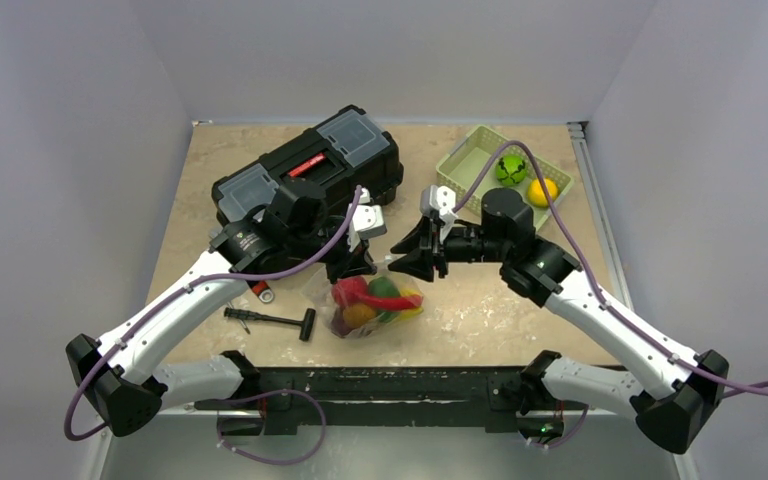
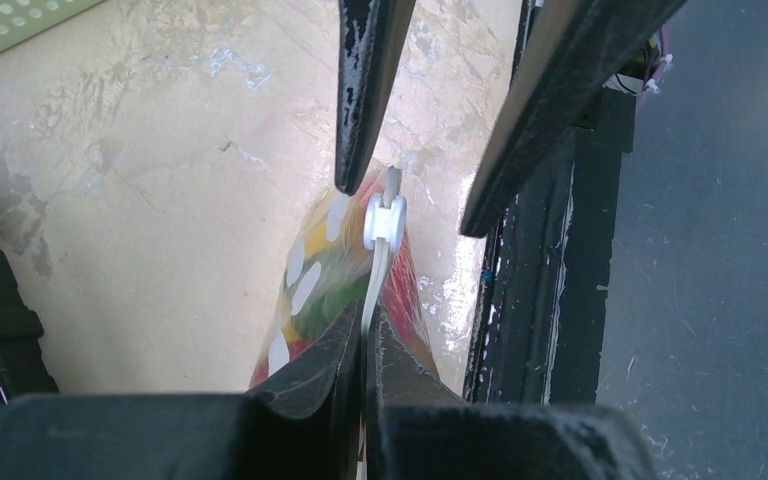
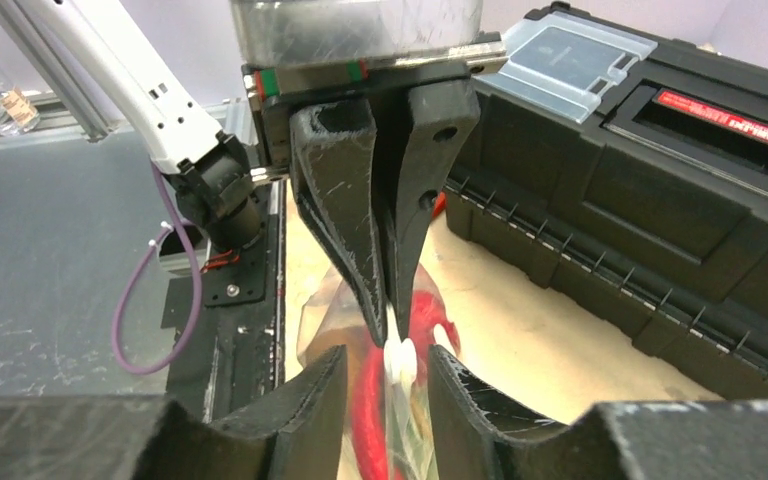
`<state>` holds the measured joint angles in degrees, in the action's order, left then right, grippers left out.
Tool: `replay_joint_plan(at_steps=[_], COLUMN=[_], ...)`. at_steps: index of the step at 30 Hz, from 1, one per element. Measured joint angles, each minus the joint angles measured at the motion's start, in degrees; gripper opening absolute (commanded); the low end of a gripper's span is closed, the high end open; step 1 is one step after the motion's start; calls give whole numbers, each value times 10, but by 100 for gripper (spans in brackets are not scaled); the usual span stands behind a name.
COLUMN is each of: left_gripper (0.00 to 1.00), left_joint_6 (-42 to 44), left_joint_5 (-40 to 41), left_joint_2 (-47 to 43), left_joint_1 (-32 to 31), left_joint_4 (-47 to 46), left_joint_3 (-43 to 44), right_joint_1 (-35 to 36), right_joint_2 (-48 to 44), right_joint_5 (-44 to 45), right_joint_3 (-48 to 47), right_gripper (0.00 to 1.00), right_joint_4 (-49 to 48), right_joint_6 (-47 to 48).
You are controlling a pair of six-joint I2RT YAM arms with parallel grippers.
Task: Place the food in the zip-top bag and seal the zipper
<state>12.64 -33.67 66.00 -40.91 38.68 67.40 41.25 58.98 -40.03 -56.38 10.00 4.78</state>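
Worktop carries a black toolbox upper left of centre in the top view and a pale green basket at upper right. Both arms converge mid-frame over the zip-top bag, which sits at lower centre, just above the arm bases. Food is inside the bag: red, green and orange-yellow pieces show through the dotted plastic. A green round piece and a yellow one sit in the basket, well apart from the bag; if they count as food, loading isn't complete, though the arms are evidently on the sealing step. Left gripper: jaws pressed together, pinching the zipper at the bottom centre of the left wrist view and holding the mouth edge upright. Right gripper: jaws spread, one on each side of the white slider, gaps visible both sides, so no grip on it. Cannot tell how much of the strip is sealed. Judgement: loading mostly done, seal pending. The right jaws need to close on the slider and run it along the strip while the left anchors the edge.
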Motion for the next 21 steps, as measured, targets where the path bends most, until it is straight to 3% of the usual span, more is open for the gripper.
replay_joint_plan(at_steps=[12, 17, 21], left_gripper=[0, 0, 0], left_joint_6=[0, 0, 0], left_joint_5=[-3, -5, -6], left_joint_2=[0, 0, 0], left_joint_1=[0, 0, 0], left_joint_4=[0, 1, 3], left_joint_3=[0, 0, 0], right_joint_1=[0, 0, 0], right_joint_2=[48, 52, 56], right_joint_5=[-35, -46, -50], right_joint_3=[-35, -35, -38], right_gripper=[18, 1, 0], right_joint_4=[27, 31, 34], right_joint_6=[36, 43, 45])
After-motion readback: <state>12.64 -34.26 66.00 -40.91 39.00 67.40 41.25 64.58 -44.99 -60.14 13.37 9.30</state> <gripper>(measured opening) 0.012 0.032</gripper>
